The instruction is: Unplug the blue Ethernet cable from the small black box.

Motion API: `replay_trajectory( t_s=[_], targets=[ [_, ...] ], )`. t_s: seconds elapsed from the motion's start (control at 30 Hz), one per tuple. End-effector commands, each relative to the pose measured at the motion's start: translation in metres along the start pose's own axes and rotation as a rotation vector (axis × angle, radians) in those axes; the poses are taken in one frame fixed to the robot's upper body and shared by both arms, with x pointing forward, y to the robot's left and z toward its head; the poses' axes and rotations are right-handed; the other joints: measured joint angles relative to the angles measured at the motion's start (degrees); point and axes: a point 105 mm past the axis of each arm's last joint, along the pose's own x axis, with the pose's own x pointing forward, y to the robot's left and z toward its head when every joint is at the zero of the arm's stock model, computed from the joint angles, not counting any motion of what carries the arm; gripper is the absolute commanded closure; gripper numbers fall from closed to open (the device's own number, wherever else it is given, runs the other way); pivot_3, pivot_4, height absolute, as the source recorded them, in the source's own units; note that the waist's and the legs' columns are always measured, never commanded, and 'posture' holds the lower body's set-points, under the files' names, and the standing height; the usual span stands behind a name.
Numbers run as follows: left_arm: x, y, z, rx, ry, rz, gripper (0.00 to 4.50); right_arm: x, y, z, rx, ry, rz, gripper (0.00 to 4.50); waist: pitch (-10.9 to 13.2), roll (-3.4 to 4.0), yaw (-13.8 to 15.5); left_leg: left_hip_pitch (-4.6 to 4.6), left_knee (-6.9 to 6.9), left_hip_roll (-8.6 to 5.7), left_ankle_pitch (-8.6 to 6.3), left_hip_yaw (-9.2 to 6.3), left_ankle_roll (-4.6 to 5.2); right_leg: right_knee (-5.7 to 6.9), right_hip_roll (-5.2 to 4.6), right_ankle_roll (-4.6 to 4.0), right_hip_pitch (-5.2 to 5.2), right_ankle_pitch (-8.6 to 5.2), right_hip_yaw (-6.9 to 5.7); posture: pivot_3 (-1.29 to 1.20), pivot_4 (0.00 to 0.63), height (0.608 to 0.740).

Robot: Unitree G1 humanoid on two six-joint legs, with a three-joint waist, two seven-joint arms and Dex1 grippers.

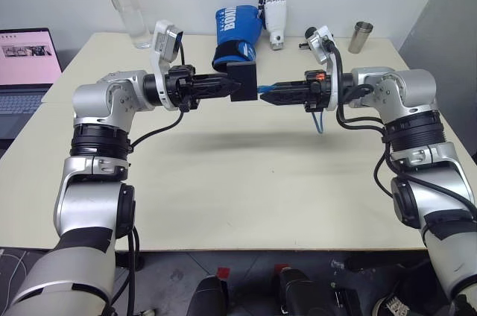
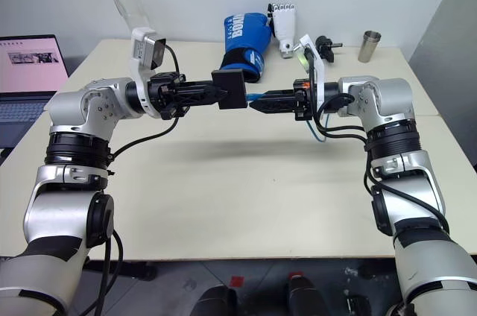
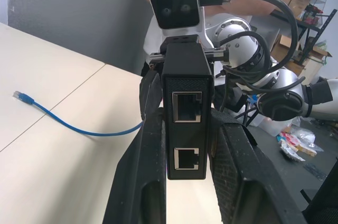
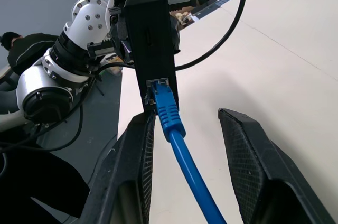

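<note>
The blue Ethernet cable [image 4: 170,113] is seated by its plug in a port on the face of the small black box [image 4: 153,39] that is turned towards the right arm. From there the cord runs straight away from the box, between the right gripper's fingers [image 4: 248,166]. Its other end lies loose on the table [image 1: 238,182], below the box and off to one side.

The box hangs in the air above the table, clamped between the two fingers of the left gripper [image 1: 232,89]. Its opposite face has two ports, both empty.

The right gripper [image 1: 268,95] points at the plugged face, tips just short of the box. Its jaws stand apart around the cord — one finger close beside the blue boot, the other well clear — so nothing is gripped yet.

The step in hand looks like closing on the plug. It would go best with the right gripper centred, so that both pads meet the boot right at the box rather than further back on the cord, which would only stretch. The latch tab cannot be made out from here — if it catches, a hard tug could slip the box. The pull should be straight, in line with the port, with the left grip firm.
</note>
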Motion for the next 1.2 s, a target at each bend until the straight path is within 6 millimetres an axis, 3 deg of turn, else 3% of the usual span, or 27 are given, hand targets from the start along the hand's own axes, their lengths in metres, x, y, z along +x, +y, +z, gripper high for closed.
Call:
replay_trajectory(
  t_s=[0.03,0.67,1.07,1.2],
  targets=[
    [0.0024,-0.0056,0.013,0.059,-0.005,-0.021,3.72,-0.005,0.0146,0.0209,-0.044,-0.037,0.056,2.51,0.0,0.0,0.0,0.0,0.0,0.0,0.0,0.0,0.0,0.0,0.0,0.0,0.0,0.0,0.0,0.0,0.15,0.74],
    [0.0029,-0.0035,0.0134,0.066,-0.001,-0.018,3.72,0.0023,0.0217,0.029,-0.028,-0.061,0.094,2.51,0.0,0.01,0.0,0.0,0.0,0.0,0.0,0.0,0.0,0.0,0.0,0.0,0.0,0.0,0.0,0.0,0.15,0.74],
    [0.0021,-0.0037,0.0139,0.067,-0.002,-0.016,3.72,0.0022,0.0188,0.0243,-0.041,-0.043,0.085,2.51,0.0,0.01,0.0,-0.01,0.0,0.0,0.0,0.0,0.0,0.0,0.0,0.0,-0.01,0.0,-0.01,0.0,0.15,0.74],
    [0.0024,-0.0034,0.0144,0.067,-0.005,-0.017,3.72,0.0012,0.0176,0.0195,-0.056,-0.018,0.081,3.27,0.0,0.01,0.0,-0.01,0.0,0.0,0.0,0.0,0.0,0.0,0.0,0.0,-0.01,0.0,-0.01,0.0,0.15,0.74]
  ],
)
